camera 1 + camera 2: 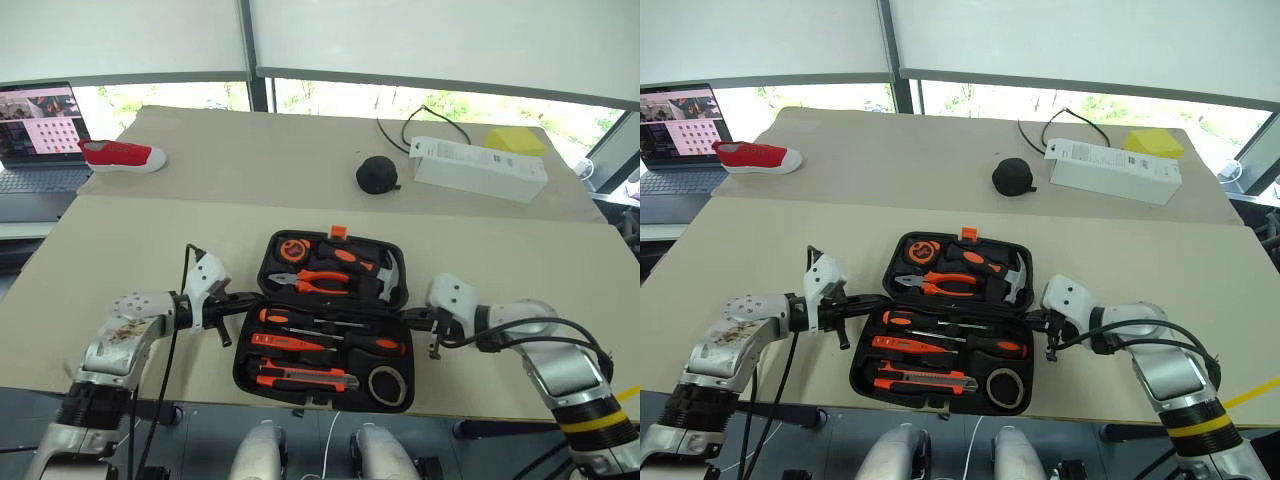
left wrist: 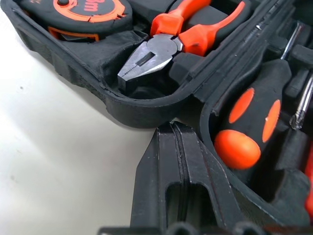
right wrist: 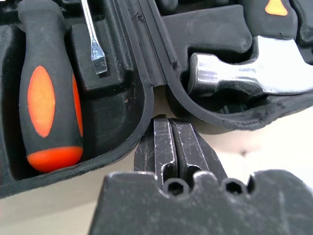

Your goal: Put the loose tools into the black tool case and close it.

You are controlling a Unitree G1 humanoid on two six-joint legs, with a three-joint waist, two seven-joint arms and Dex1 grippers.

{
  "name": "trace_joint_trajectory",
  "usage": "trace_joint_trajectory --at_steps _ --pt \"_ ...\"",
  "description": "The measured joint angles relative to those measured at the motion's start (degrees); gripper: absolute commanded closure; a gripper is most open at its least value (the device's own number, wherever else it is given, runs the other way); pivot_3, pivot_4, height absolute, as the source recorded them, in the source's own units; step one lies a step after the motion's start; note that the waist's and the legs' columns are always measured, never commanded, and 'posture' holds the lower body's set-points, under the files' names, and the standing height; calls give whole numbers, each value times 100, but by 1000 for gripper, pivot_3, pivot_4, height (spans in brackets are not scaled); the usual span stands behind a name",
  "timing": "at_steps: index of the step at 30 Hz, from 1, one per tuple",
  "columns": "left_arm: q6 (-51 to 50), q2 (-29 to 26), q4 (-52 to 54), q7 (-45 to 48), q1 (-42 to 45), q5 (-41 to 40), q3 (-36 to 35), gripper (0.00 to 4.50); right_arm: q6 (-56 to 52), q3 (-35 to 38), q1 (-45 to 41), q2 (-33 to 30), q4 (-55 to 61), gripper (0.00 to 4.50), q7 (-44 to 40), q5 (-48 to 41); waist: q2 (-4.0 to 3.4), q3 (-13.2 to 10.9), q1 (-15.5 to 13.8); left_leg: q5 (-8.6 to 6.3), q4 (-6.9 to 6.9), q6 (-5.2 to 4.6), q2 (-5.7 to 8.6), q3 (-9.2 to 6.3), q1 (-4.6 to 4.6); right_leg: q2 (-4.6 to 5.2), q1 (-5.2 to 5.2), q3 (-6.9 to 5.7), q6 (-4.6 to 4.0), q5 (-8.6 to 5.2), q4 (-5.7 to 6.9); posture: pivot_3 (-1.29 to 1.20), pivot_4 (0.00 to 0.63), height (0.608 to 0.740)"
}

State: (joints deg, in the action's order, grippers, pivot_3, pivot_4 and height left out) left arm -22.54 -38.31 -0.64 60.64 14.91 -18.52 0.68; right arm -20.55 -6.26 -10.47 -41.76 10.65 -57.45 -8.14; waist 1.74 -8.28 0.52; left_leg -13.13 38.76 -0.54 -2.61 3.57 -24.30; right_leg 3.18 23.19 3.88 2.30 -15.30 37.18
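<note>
The black tool case (image 1: 241, 372) lies open on the table in front of me. Its near half holds two screwdrivers (image 1: 290, 318) with orange-and-black handles, a slim orange tester (image 1: 285, 342), a utility knife (image 1: 300, 378) and a dark tape roll (image 1: 387, 385). Pliers (image 1: 320, 282), a hammer (image 1: 375, 275) and a tape measure (image 1: 293, 250) sit in the far half. My left gripper (image 1: 250, 297) is shut, its tip at the hinge gap on the case's left side (image 2: 146, 105). My right gripper (image 1: 412, 318) is shut at the hinge gap on the right side, below the hammer head (image 3: 234, 73).
On the far table lie a red shoe (image 1: 122, 155), a round black pouch (image 1: 376, 174), a white box (image 1: 478, 167) with a black cable, and a yellow block (image 1: 515, 140). A laptop (image 1: 40, 130) stands at the far left. The table's front edge runs just below the case.
</note>
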Motion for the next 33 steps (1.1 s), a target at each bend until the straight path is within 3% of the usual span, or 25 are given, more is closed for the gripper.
trace_joint_trajectory --at_steps 1,4,8,14,19,25,26,28,29,33 --pt "-1 -14 0 1 -23 -17 -37 4500 4 39 31 -8 0 4161 31 1 0 0 3 0 2 0 0 1 0 0 0 0 0 0 0 0 150 740" --pt "-346 -63 12 25 -32 -428 -388 3832 -552 403 65 -28 47 3390 69 -397 1 -1 12 1 3 0 -3 -4 1 -1 0 0 0 0 5 0 150 740" --pt "-1481 -653 165 -177 116 -732 -704 2351 -2649 1153 -394 -114 341 1991 367 -1421 2 -2 36 1 2 1 -6 -24 8 -3 1 5 -2 1 12 0 150 740" --pt "-3194 -836 211 -509 1027 -1119 -606 283 -5410 1010 -1720 -268 545 8 1138 -1947 6 -4 7 4 5 1 3 -24 6 -3 4 4 -1 0 18 0 150 740" --pt "-3683 -486 -137 -1074 1685 -957 -202 283 -6702 977 -2373 291 127 8 1709 -2014 7 -4 12 3 1 0 7 -20 -8 -2 10 2 -1 0 8 0 150 740" --pt "-3762 91 -627 -1656 2057 -621 108 283 -6742 756 -2737 670 -495 8 2328 -1762 8 -5 19 4 2 0 10 -17 -33 -1 32 1 0 1 9 0 150 740" --pt "-3758 114 -642 -1713 2095 -594 123 700 -6734 752 -2751 707 -564 0 2396 -1736 8 -5 20 4 2 0 10 -17 -35 0 37 2 0 1 14 0 150 740" --pt "-3748 175 -669 -1757 2112 -560 124 951 -6731 728 -2755 707 -656 512 2476 -1726 8 -5 20 4 2 0 10 -18 -38 1 42 3 0 1 19 0 150 740" --pt "-3743 214 -667 -1752 2113 -567 124 1358 -6731 707 -2755 704 -675 710 2509 -1718 8 -5 20 4 4 0 12 -17 -37 2 42 4 0 1 25 0 150 740" --pt "-3639 310 -659 -1702 2129 -578 206 2737 -6701 535 -2820 698 -652 2067 2550 -1735 8 -4 9 13 11 1 16 -14 -22 4 32 3 0 1 43 0 150 740"
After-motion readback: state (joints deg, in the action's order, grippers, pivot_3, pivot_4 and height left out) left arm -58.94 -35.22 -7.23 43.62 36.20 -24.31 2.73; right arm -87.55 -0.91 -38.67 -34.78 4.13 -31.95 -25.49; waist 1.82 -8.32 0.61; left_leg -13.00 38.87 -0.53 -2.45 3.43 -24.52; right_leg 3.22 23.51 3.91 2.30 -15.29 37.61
